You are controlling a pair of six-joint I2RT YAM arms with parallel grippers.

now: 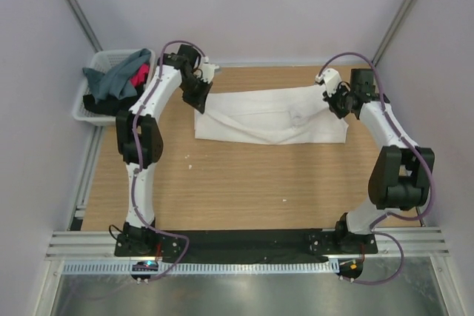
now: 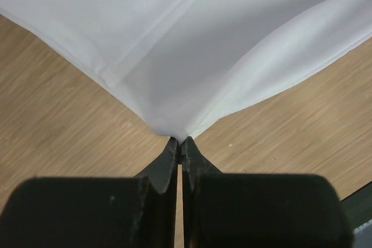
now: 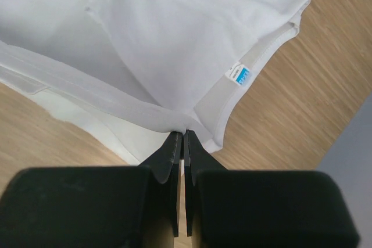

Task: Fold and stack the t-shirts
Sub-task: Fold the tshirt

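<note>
A white t-shirt (image 1: 270,116) lies stretched across the far part of the wooden table, partly folded lengthwise. My left gripper (image 1: 198,101) is shut on its left corner; in the left wrist view the cloth (image 2: 192,50) fans out from the pinched tips of my left gripper (image 2: 181,140). My right gripper (image 1: 331,100) is shut on the shirt's right end. In the right wrist view my right gripper (image 3: 183,135) pinches a hem near the collar, whose blue-and-white neck label (image 3: 239,75) shows. More t-shirts (image 1: 118,79), grey-teal, black and pink-red, lie heaped at the far left.
A white lattice basket (image 1: 83,109) holding the heaped shirts stands off the table's far left corner. Grey walls close in on both sides and behind. A black strip and metal rails run along the near edge by the arm bases.
</note>
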